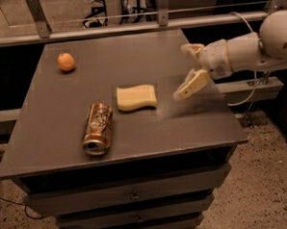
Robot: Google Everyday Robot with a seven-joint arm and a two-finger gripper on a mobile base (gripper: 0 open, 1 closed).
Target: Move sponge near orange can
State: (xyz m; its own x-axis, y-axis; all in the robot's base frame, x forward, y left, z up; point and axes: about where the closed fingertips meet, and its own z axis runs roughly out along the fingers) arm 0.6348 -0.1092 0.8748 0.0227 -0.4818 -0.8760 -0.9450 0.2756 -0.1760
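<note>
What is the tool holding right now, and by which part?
Nothing. The tool hangs open to the right of the sponge, not touching it; the sponge lies flat beside the orange can.

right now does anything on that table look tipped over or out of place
The orange can lies on its side at the front left of the table, one end toward the front edge; no spill shows. The sponge lies flat just right of it, not touching. The gripper hangs open right of the sponge, holding nothing.
</note>
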